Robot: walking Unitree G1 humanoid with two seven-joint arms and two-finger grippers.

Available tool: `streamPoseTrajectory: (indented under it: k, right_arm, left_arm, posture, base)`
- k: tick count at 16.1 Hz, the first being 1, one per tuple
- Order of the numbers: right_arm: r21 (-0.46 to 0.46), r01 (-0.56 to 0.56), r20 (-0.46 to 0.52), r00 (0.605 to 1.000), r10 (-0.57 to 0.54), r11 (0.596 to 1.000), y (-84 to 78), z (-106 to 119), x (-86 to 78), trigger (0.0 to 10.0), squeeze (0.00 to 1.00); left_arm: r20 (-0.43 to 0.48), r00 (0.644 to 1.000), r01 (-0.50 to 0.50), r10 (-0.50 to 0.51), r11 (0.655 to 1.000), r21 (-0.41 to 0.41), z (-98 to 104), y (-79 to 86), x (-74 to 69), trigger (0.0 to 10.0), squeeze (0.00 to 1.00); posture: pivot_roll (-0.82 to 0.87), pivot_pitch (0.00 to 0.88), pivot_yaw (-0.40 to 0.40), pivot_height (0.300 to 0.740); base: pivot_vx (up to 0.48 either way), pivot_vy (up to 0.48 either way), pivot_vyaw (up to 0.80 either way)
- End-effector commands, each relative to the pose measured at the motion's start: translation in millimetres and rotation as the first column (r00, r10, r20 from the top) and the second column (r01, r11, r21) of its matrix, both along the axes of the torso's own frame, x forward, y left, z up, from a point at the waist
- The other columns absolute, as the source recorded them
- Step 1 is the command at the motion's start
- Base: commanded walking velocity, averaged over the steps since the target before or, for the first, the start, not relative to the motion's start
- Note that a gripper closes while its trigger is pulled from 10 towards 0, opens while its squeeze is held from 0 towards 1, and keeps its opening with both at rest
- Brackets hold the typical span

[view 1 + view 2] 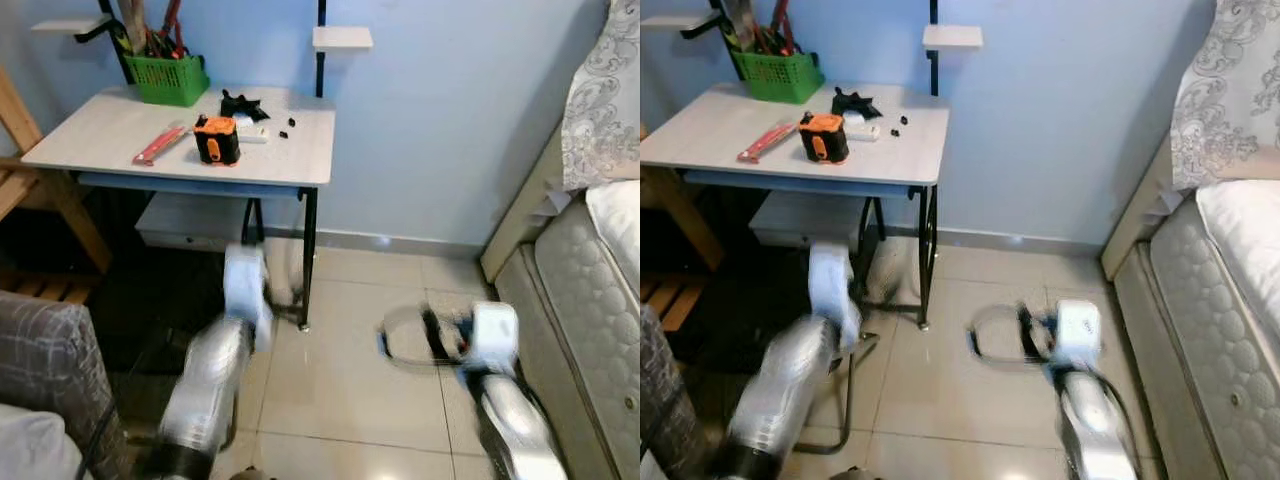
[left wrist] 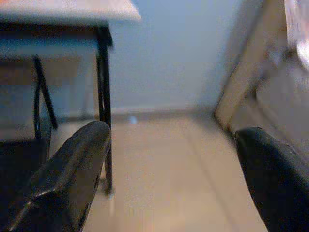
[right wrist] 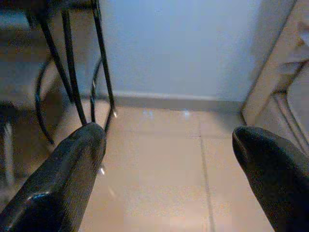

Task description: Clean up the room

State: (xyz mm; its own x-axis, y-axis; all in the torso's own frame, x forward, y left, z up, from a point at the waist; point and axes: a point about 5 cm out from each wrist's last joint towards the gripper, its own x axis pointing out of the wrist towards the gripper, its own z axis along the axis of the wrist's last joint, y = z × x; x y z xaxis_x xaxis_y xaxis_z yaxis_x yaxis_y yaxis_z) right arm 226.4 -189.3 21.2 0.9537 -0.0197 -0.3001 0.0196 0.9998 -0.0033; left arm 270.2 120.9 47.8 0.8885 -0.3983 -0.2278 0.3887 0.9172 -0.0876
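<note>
The orange tape measure (image 1: 216, 139) sits on the desk (image 1: 120, 130) ahead and left, nearer the left gripper (image 2: 174, 159) than the right gripper (image 3: 169, 164), both spread wide, empty, above the floor.

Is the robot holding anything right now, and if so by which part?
Nothing is held. The left hand and the right hand are both open over bare floor.

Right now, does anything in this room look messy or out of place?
Yes, mildly. Loose things lie scattered on the desk: an orange tape measure, a red flat tool, a crumpled black item and small black bits, all outside the green basket.
</note>
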Motion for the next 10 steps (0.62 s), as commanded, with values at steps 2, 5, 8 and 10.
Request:
streamPoseTrajectory:
  k: [2,5,8,10]
  right_arm:
    - [-0.029,-0.015,0.004,1.000,0.015,0.999,-1.5,1.0,2.2,10.0,0.00]
    - [-0.029,-0.015,0.004,1.000,0.015,0.999,-1.5,1.0,2.2,10.0,0.00]
    - [-0.029,-0.015,0.004,1.000,0.015,0.999,-1.5,1.0,2.2,10.0,0.00]
    - [-0.029,-0.015,0.004,1.000,0.015,0.999,-1.5,1.0,2.2,10.0,0.00]
  left_arm:
    - [0.072,0.997,0.028,-0.029,1.000,0.014,12.1,-5.7,5.9,10.0,0.00]
    - [0.072,0.997,0.028,-0.029,1.000,0.014,12.1,-5.7,5.9,10.0,0.00]
    - [0.072,0.997,0.028,-0.029,1.000,0.014,12.1,-5.7,5.9,10.0,0.00]
    - [0.072,0.997,0.028,-0.029,1.000,0.014,12.1,-5.7,5.9,10.0,0.00]
  posture:
    - [0.09,0.000,-0.005,0.740]
    - [0.09,0.000,-0.005,0.740]
    - [0.09,0.000,-0.005,0.740]
    - [0.09,0.000,-0.005,0.740]
  base:
    - [0.000,0.000,0.00]
    - [0.000,0.000,0.00]
    - [0.000,0.000,0.00]
    - [0.000,0.000,0.00]
